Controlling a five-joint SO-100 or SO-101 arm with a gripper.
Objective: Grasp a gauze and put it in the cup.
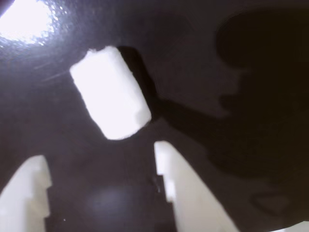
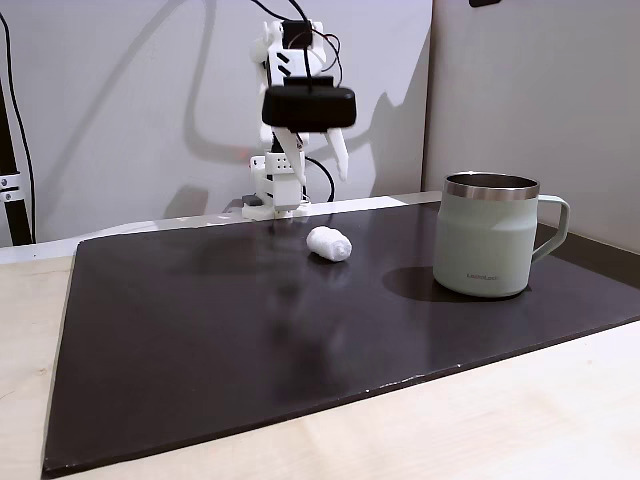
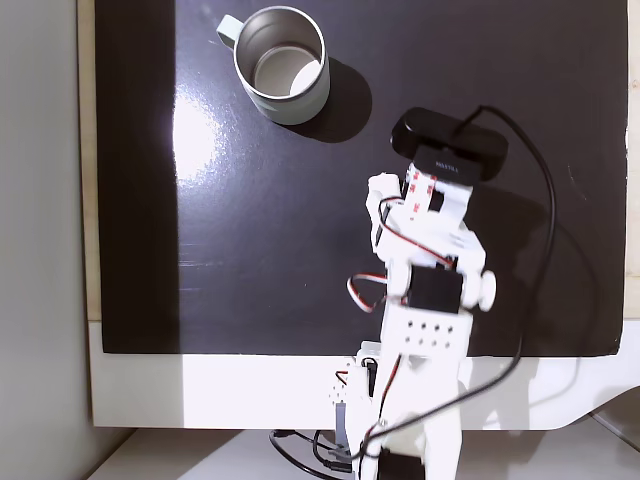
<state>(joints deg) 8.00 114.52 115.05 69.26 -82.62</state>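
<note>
The gauze (image 1: pixel 110 92) is a small white rolled wad lying on the black mat, just beyond my fingertips in the wrist view. In a fixed view the gauze (image 2: pixel 329 243) rests at the mat's far middle. My gripper (image 1: pixel 100 153) is part open, its two white fingers (image 1: pixel 186 193) apart with nothing between them. It hangs above the gauze, apart from it, at the gripper (image 2: pixel 312 165). The cup (image 2: pixel 490 235), a pale green mug with a steel rim, stands upright to the right with its handle pointing right. From above, the cup (image 3: pixel 300 106) is empty and the arm (image 3: pixel 430 270) covers the gauze.
The black mat (image 2: pixel 250 350) covers most of a pale wooden table (image 2: pixel 450 430). The arm's base (image 2: pixel 277 190) stands at the mat's far edge, with cables behind it. A black camera (image 3: pixel 447 150) rides on the wrist. Walls close off the back and right.
</note>
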